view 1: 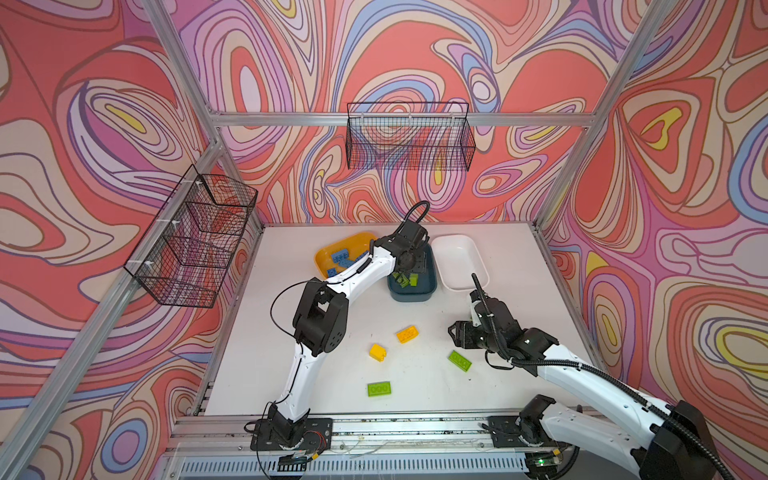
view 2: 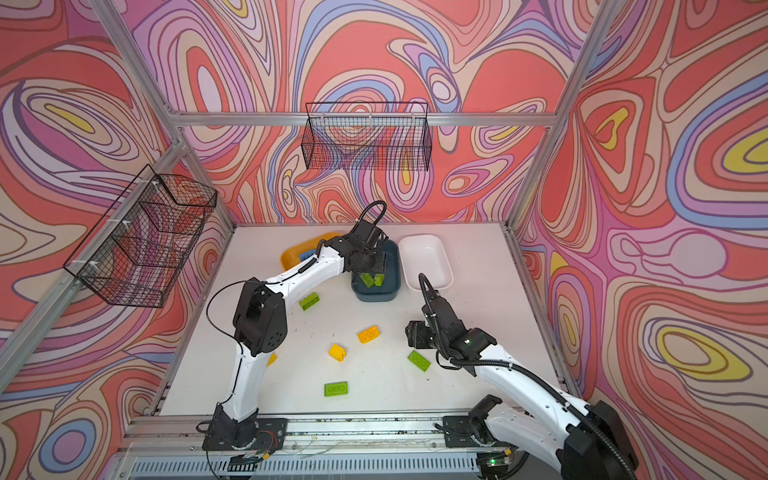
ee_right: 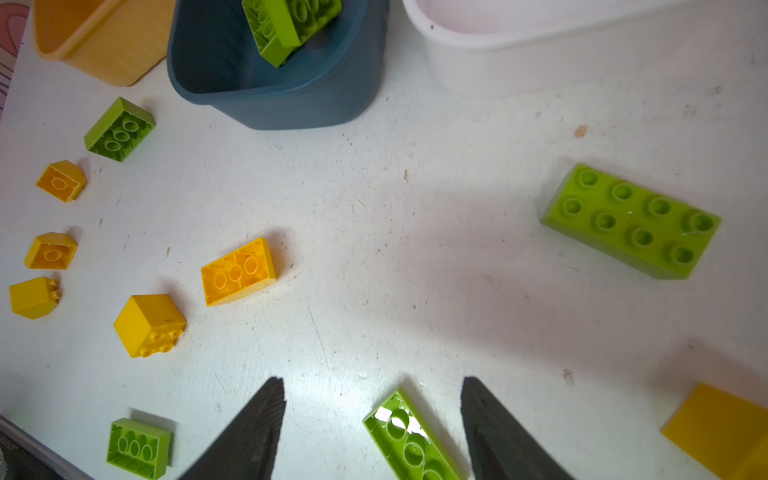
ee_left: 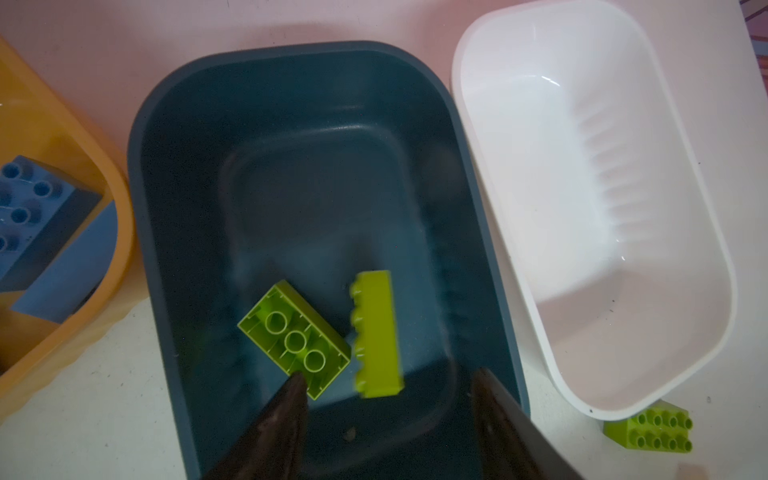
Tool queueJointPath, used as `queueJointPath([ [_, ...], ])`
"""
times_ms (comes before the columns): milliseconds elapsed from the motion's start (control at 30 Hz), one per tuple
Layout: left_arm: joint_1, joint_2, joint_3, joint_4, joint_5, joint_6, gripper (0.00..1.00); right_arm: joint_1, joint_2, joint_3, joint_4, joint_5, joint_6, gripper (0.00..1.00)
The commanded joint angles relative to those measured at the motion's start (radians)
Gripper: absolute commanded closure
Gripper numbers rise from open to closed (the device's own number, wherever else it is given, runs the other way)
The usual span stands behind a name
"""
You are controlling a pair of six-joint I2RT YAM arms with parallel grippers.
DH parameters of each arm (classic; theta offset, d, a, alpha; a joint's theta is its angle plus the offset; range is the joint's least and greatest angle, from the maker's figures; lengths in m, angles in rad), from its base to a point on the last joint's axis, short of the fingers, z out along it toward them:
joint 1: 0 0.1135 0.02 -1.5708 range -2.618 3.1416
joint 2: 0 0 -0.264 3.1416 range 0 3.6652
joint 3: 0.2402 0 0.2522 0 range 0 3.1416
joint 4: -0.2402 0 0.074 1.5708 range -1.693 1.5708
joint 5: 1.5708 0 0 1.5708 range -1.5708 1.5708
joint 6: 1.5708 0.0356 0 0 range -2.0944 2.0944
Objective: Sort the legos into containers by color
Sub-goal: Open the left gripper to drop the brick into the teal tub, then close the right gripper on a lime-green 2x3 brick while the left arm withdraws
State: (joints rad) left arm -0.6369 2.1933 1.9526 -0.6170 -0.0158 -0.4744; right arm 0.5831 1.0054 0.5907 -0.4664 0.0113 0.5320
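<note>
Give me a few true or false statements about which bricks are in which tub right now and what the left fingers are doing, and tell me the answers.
1. The teal tub holds two green bricks. True.
2. The white tub holds yellow bricks. False: nothing lies in it.
3. The yellow tub holds blue bricks. True.
4. The left gripper has its fingers clamped on a green brick. False: the fingers stand apart above the teal tub and hold nothing.
5. Several yellow bricks lie loose on the table. True.
</note>
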Motion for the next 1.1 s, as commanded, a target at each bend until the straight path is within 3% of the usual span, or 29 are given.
queueJointPath([
  [0, -0.001, -0.095, -0.038, 0.004, -0.004, 0.008, 0.26, 0.003, 0.001, -0.036, -0.029, 0.002, 0.064, 0.29],
  [300, -0.052, -0.408, -0.399, 0.166, -0.003, -0.018, 0.25, 0.035, -0.029, -0.136, -0.022, -0.005, 0.191, 0.27],
  [633, -0.106, -0.691, -0.764, 0.276, -0.018, -0.078, 0.26, 0.084, 0.065, -0.171, 0.063, -0.058, 0.208, 0.26],
  [800, -0.111, -0.794, -0.873, 0.273, -0.039, -0.102, 0.27, 0.145, 0.09, -0.174, 0.073, -0.04, 0.235, 0.26],
  [1067, -0.111, -0.954, -0.984, 0.218, -0.097, -0.105, 0.27, 0.298, 0.187, -0.126, 0.032, 0.087, 0.286, 0.3],
])
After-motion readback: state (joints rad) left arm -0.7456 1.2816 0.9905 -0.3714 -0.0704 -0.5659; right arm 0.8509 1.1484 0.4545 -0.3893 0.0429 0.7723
